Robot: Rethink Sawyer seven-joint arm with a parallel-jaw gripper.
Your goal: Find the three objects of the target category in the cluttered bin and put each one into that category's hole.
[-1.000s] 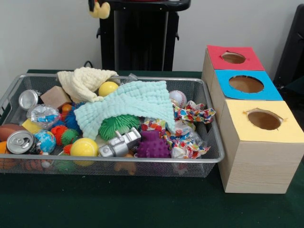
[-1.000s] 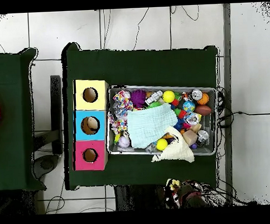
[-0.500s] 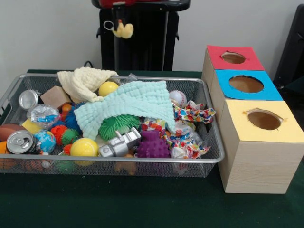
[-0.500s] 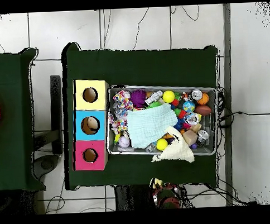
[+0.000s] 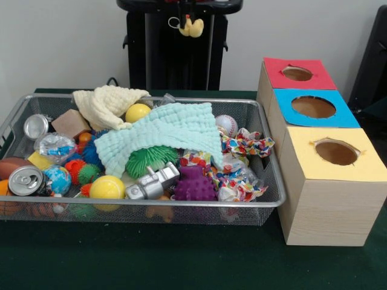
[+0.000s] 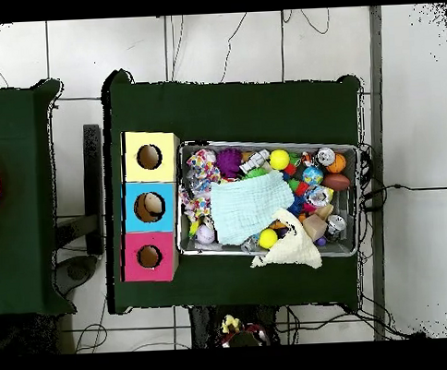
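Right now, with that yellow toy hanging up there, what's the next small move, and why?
Probably carry the small yellow duck-shaped toy sideways toward the three wooden boxes with holes. It hangs under the end effector, high behind the wire mesh bin and far from every hole. Which hole suits it, I cannot tell.

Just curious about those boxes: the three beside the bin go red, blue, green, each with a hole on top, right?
Not quite. The third box is yellow, not green, as the front view shows. The red box and blue box are as you say, each with a hole on top, beside the bin.
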